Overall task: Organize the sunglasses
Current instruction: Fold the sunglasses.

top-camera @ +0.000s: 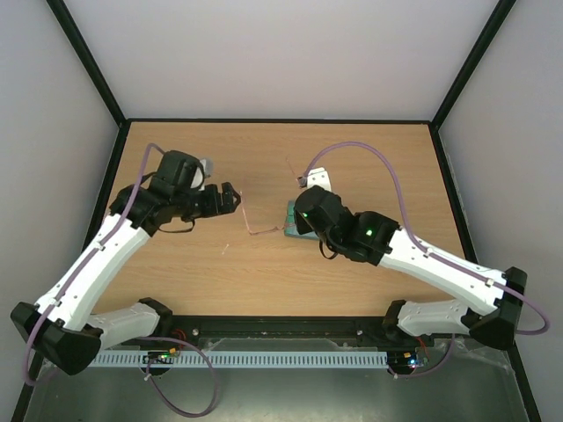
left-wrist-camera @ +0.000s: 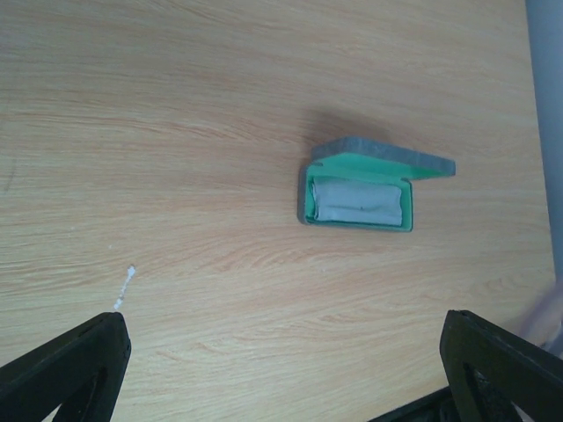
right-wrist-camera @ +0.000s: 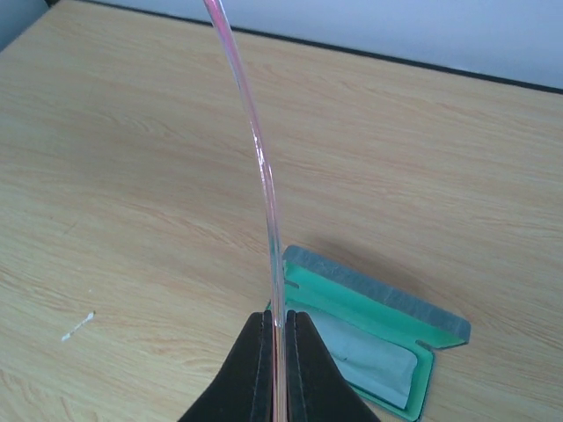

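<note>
Three views are described in turn.

**Right wrist view.** The right gripper (right-wrist-camera: 277, 327) is shown pinched tight on a thin, clear pink part of the sunglasses (right-wrist-camera: 263, 176). This part rises from the jaws toward 12 o'clock and curves off toward 11. Whether it is an arm or a lens edge cannot be told. The case (right-wrist-camera: 369, 303) lies open on the table (right-wrist-camera: 132, 176) at 4 o'clock of the fingertips, with its green lining exposed and a folded grey cloth (right-wrist-camera: 365, 356) laid inside. The glasses are judged to be held close beside the open case so that they can be lowered into it. A white speck (right-wrist-camera: 77, 325) is noted at 8 o'clock.

**Left wrist view.** The left gripper (left-wrist-camera: 283, 330) is shown spread wide and empty, with its fingers at 7 and 5 o'clock of the frame. The case sits apart from it, toward 2 o'clock of centre, with the lid propped up on its 12 o'clock side. No sunglasses are visible here. The arm is judged to be standing by, perhaps to steady the case.

**Top external view.** The left gripper is placed at 9 o'clock of the case and apart from it. The right wrist hides most of the case. Faint pinkish lines run from the right gripper toward 9 o'clock and are taken to be the frame.
</note>
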Robot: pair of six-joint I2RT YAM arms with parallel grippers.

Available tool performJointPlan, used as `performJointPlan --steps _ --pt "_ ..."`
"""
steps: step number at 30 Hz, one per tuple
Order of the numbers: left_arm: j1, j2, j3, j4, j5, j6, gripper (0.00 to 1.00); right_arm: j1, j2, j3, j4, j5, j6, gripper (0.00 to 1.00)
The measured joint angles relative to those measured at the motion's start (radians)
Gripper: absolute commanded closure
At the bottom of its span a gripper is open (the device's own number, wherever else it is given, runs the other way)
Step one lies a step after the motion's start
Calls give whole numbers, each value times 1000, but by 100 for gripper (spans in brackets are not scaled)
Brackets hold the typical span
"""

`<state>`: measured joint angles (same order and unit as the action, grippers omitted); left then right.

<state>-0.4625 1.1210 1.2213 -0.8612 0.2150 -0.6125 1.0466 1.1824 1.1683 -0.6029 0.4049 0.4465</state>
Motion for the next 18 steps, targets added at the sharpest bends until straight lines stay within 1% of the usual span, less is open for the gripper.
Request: performJointPlan --steps 8,18 --pt "-146 70 2 2 -87 -12 1 0 87 23 -59 -34 -1 99" --pt "-268 141 2 30 -122 -40 1 0 114 40 -80 -42 7 99"
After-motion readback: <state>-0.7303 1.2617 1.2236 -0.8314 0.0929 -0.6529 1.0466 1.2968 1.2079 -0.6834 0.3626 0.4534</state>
